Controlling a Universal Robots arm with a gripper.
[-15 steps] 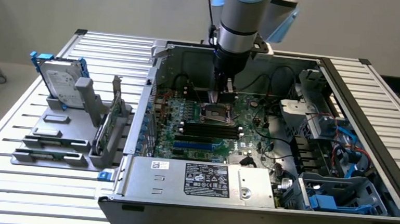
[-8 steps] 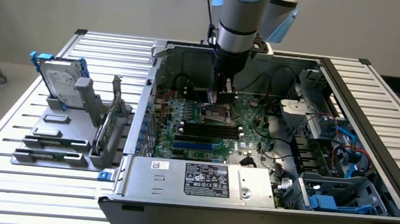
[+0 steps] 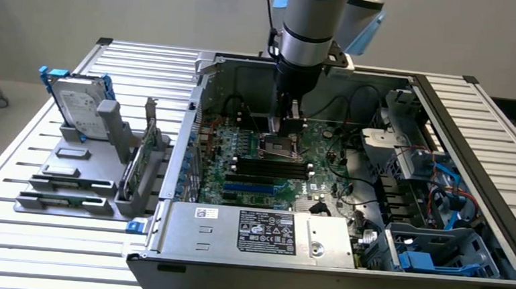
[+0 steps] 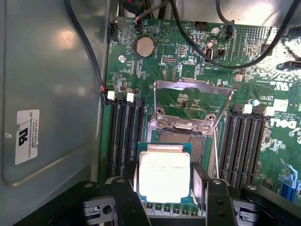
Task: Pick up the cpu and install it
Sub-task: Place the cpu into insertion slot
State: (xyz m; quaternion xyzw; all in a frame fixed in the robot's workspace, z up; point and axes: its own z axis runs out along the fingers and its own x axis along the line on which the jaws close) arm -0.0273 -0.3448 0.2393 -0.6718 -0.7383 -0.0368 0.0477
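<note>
The cpu [image 4: 162,176], a flat square chip with a silvery top plate, sits between my gripper's two black fingers. The gripper [image 4: 165,181] is shut on it, with a pad against each side edge. The chip hangs level just above the near part of the metal-framed socket [image 4: 181,136] on the green board [image 4: 141,70]. The socket's load plate [image 4: 193,101] is swung up and open beyond it. In the exterior view the gripper [image 3: 282,127] points straight down inside the open computer case, right over the socket [image 3: 280,148].
Memory slots [image 4: 124,136] flank the socket on both sides. Black cables [image 4: 197,47] cross the board beyond it. The grey case wall [image 4: 47,94] stands close by. A hard drive with blue brackets [image 3: 77,103] rests in a grey rack at the exterior view's left. The power supply [image 3: 257,232] lies in front.
</note>
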